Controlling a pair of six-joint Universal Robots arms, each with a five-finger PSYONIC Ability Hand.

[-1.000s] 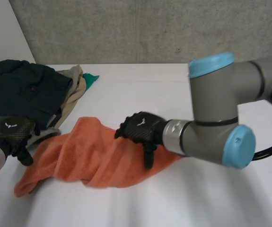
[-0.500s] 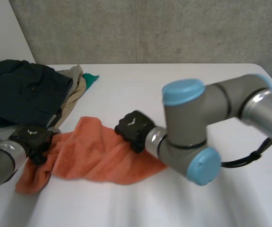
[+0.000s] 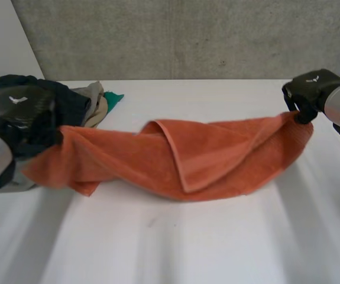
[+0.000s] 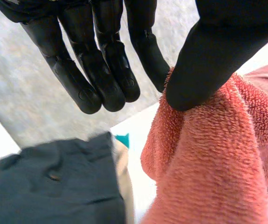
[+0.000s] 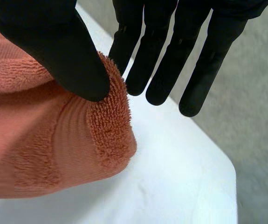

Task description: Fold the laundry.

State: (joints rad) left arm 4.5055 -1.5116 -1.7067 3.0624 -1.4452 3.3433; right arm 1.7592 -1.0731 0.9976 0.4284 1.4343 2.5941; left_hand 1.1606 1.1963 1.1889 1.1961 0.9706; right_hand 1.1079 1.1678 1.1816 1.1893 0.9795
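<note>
Towel (image 3: 217,154) stretched between left hand (image 3: 22,112), right hand (image 3: 308,92), both pinching ends.

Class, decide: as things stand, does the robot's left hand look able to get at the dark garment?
Likely yes for reach: the dark garment lies right beside the left hand, nothing between. But that hand is pinching the orange towel at its end.

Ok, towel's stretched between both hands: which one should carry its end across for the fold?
Probably the right hand. It pinches a corner of the orange towel over the table, with room to swing. The left hand pinches its end close beside the dark clothes pile, which it could snag.
</note>
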